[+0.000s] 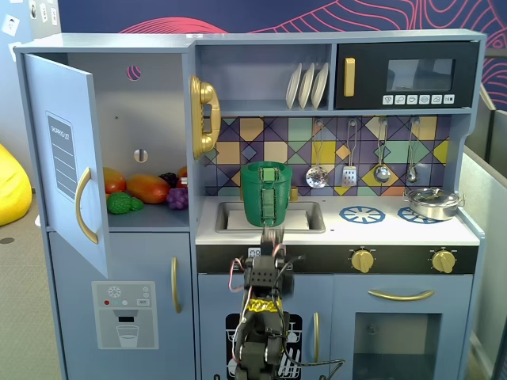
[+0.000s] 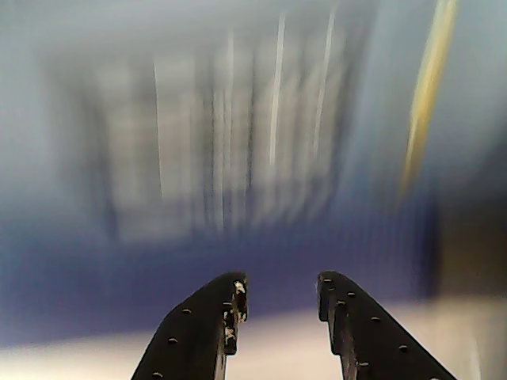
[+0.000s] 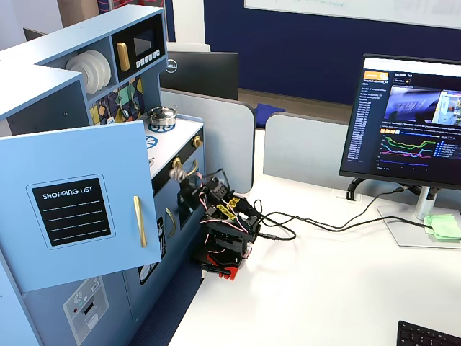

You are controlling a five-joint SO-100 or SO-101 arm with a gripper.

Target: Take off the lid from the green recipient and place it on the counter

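The green recipient point(image 1: 265, 199) stands upright at the sink of the pale counter point(image 1: 348, 229). The green lid point(image 1: 266, 169) with its raised knob sits on top of it. My gripper point(image 1: 272, 233) is low in front of the counter's front edge, just below the recipient and apart from it, and looks blurred. In the wrist view my gripper point(image 2: 281, 291) is open and empty, facing a motion-blurred blue cabinet front. In a fixed view from the side the arm point(image 3: 225, 220) stands close to the kitchen, and the open door point(image 3: 79, 205) hides the recipient and lid.
A silver pot point(image 1: 432, 203) sits on the right burner print. The fridge door point(image 1: 67, 158) hangs open at the left, with toy fruit point(image 1: 142, 190) on its shelf. Utensils point(image 1: 348, 162) hang on the back wall. A monitor point(image 3: 410, 122) and cables point(image 3: 317, 223) are on the desk.
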